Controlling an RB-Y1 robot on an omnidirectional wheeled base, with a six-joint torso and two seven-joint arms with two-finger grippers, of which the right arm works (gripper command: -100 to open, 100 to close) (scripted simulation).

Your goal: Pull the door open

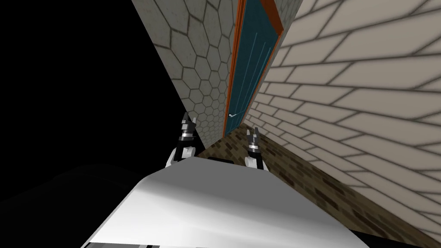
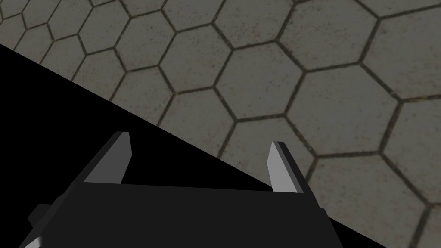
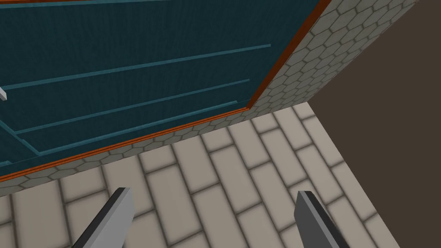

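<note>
A dark teal door [image 1: 252, 64] in an orange frame [image 1: 232, 73] stands ahead at the end of a narrow passage. Its small light lever handle [image 1: 231, 115] sticks out near the door's left edge. The same door [image 3: 129, 64] appears in the right wrist view, with the tip of the handle [image 3: 2, 94] at the picture's edge. My right gripper [image 1: 252, 131] is open, short of the door and to the right of the handle. My left gripper [image 1: 190, 119] is open too, held beside the hexagon-tiled wall [image 2: 301, 77], with nothing between its fingers.
A cream brick wall [image 1: 353, 86] runs close along the right side. The hexagon-tiled wall [image 1: 202, 77] flanks the door on the left, with a black area [image 1: 77, 86] beyond its edge. A brown wood-plank floor [image 1: 275, 159] leads to the door.
</note>
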